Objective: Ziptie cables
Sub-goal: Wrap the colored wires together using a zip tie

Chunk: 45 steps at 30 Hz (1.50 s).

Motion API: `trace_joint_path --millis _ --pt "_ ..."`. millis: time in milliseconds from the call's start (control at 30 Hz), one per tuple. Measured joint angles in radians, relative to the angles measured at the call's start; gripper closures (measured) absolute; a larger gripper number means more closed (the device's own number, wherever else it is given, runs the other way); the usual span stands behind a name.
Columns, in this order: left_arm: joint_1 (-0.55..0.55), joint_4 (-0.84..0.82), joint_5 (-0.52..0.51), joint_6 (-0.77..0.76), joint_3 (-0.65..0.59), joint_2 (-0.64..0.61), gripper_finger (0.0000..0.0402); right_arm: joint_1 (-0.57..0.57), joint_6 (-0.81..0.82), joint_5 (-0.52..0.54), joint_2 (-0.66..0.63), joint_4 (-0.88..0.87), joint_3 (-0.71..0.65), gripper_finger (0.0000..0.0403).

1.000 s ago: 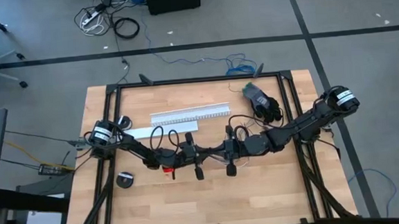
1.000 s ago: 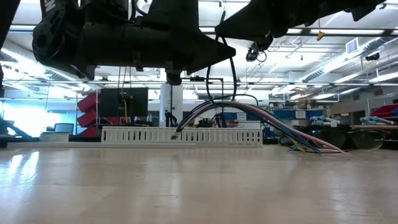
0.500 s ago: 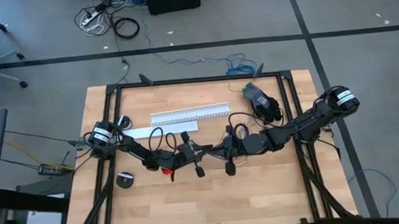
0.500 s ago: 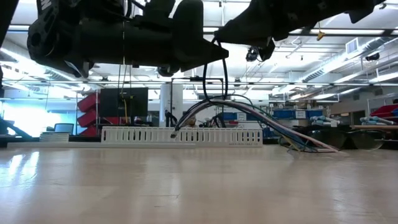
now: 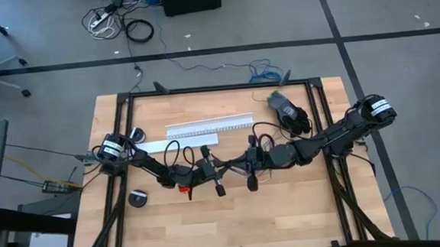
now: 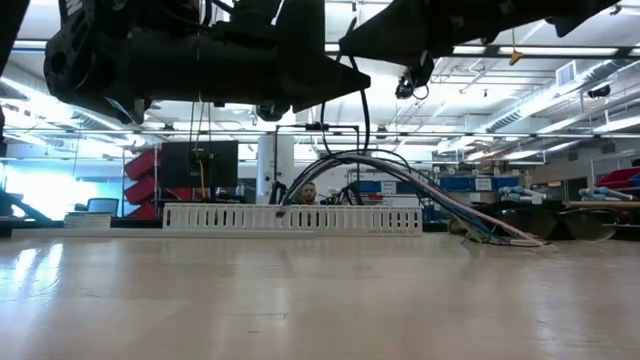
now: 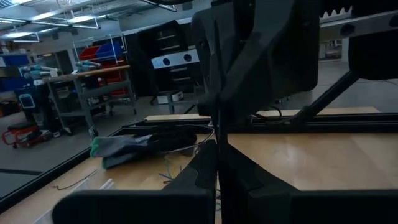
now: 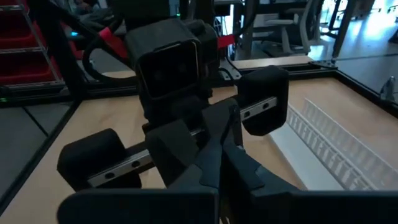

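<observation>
Facing tip to tip mid-table, left gripper and right gripper clamped, probably on the ziptie; cables arching toward right edge. Risk: misaligned strip slipping, missing bundle.

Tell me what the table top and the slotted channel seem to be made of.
Table top: looks like wood, light tan with visible grain; a soft sheen in the low view hints at a sealed finish.
Channel: probably moulded plastic, matte white, with evenly spaced slots along its wall. A painted metal version cannot be ruled out.
</observation>
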Motion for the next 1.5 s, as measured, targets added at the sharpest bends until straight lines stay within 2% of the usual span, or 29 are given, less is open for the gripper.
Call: trace_joint_path --millis 400,1033,1500 --pt "0.000 0.003 0.018 -0.029 0.000 0.000 0.0379 0.005 0.038 -0.016 0.000 -0.064 0.000 0.0403" --pt "0.000 -0.092 0.173 -0.034 0.000 0.001 0.0314 0.025 0.062 -0.037 0.000 -0.127 0.000 0.0403" --pt "0.000 -0.123 0.179 -0.031 0.000 0.001 0.0300 0.025 0.087 -0.086 0.000 -0.181 0.000 0.0403"
